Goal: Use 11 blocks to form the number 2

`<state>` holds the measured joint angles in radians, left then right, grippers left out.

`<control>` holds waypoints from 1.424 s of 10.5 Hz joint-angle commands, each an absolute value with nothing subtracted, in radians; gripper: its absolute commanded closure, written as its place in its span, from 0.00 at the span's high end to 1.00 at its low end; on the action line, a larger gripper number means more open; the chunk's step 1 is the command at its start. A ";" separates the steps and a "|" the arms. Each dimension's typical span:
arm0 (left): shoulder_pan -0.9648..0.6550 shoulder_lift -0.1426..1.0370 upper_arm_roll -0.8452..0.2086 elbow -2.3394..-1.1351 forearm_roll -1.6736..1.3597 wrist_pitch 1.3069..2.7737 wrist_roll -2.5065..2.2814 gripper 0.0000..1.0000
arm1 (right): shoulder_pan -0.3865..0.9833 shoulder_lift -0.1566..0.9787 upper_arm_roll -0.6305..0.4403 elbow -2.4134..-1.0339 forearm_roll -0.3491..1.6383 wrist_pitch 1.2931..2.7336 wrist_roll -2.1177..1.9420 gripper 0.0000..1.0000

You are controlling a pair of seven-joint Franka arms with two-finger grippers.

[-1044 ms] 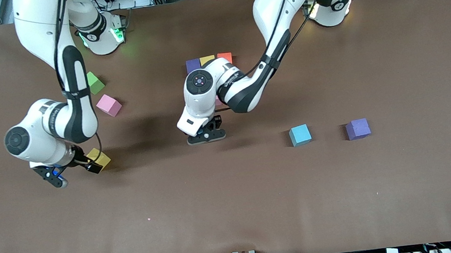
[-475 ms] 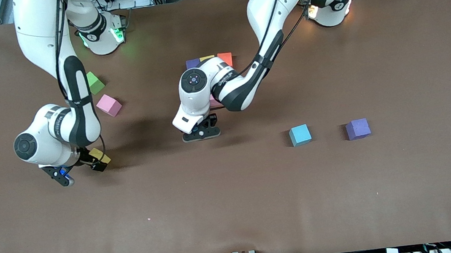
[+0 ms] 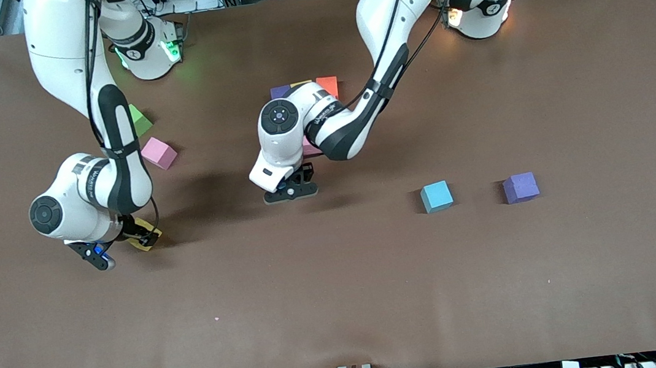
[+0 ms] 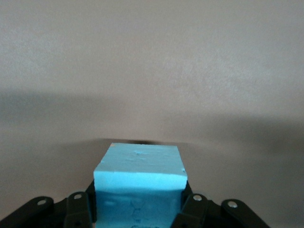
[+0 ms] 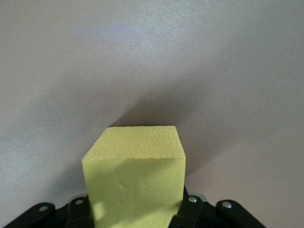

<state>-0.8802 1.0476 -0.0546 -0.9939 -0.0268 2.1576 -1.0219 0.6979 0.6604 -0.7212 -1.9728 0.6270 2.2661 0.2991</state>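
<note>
My right gripper [image 3: 142, 237] is shut on a yellow block [image 5: 135, 161], low at the table toward the right arm's end; only a yellow edge [image 3: 152, 234] shows in the front view. My left gripper [image 3: 292, 191] is shut on a light blue block [image 4: 137, 166], just over bare table near the middle; my hand hides this block in the front view. A row of purple [image 3: 279, 91], yellow [image 3: 301, 83] and orange [image 3: 327, 85] blocks lies by my left forearm, with a bit of pink [image 3: 308, 148] under it. Loose blocks: pink [image 3: 159, 152], light blue [image 3: 436, 196], purple [image 3: 520, 187].
A green cube [image 3: 140, 120] sits beside my right forearm, farther from the front camera than the loose pink block. The brown table [image 3: 340, 293] stretches wide nearer the front camera. Both arm bases stand along the table's edge farthest from the camera.
My right gripper has closed on the yellow block and its hand has shifted slightly toward the table's middle. My left gripper, still holding the light blue block, has drifted a little toward the block row.
</note>
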 commanded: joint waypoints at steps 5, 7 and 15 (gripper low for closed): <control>-0.904 1.057 -0.009 -0.988 -0.060 2.109 -1.015 0.00 | 0.699 0.627 -0.712 -1.836 0.635 2.114 0.434 0.21; -0.904 1.057 -0.009 -0.986 -0.060 2.109 -1.015 0.00 | 0.704 0.626 -0.709 -1.804 0.635 2.077 0.469 0.21; -0.919 1.074 -0.008 -0.983 -0.060 2.135 -1.014 0.00 | 0.669 0.624 -0.655 -1.729 0.635 2.075 0.531 0.21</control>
